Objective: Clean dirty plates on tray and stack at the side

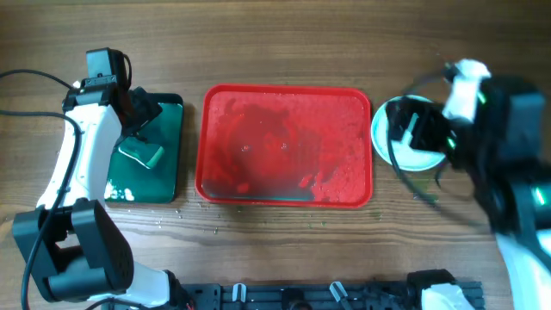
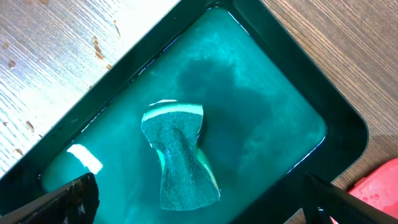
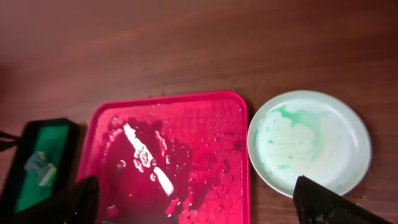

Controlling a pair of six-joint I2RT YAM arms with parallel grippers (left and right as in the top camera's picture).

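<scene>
The left jaws are gaping empty over a sponge (image 2: 180, 155) lying in a green tray (image 2: 261, 112) near the worktop's (image 1: 275, 34) left edge, while the right jaws are gaping empty above a smeared plate (image 3: 310, 143) sitting just beside the red tray (image 3: 205, 130), toward the right edge.

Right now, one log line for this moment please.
red tray: wet, no plates | plate: beside it, green-smeared | sponge: in green tray | left claw: open above sponge | right claw: open above plate

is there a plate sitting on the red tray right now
No, the red tray holds only wet smears, and the one plate in view lies on the table beside it.
</scene>
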